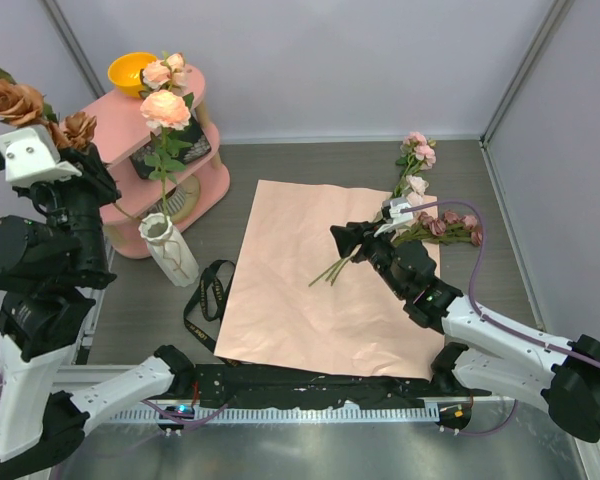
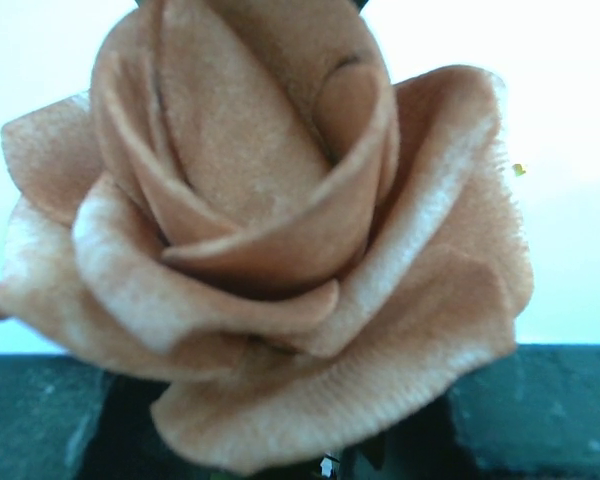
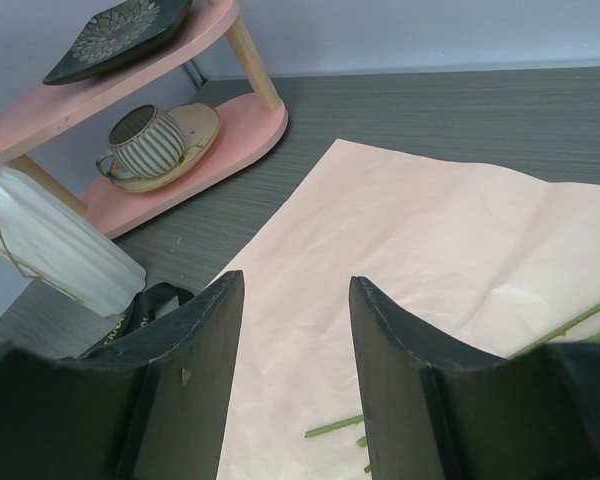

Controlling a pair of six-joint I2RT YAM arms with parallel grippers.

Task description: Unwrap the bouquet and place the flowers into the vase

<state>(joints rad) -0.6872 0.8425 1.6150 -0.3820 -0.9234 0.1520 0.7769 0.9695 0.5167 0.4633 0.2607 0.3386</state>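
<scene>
Over on the left, the left gripper (image 1: pixel 52 140) is up high with rust-brown roses (image 1: pixel 12 100) in its grip. Its fingers are lost behind the bloom in the wrist view. The white vase (image 1: pixel 167 248) stands beside the pink shelf (image 1: pixel 108 108), peach and pink roses (image 1: pixel 165 108) already in it. The salmon-pink paper (image 1: pixel 320 300) lies flat, with the black ribbon (image 1: pixel 208 295) at its left edge. The right gripper (image 1: pixel 345 240) hangs over the sheet, fingers spread and empty, beside the stems of the remaining flowers (image 1: pixel 430 215).

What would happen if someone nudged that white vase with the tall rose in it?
Likely tips: the vase looks tall and slim. The long-stemmed rose standing in it probably makes it top-heavy.
</scene>
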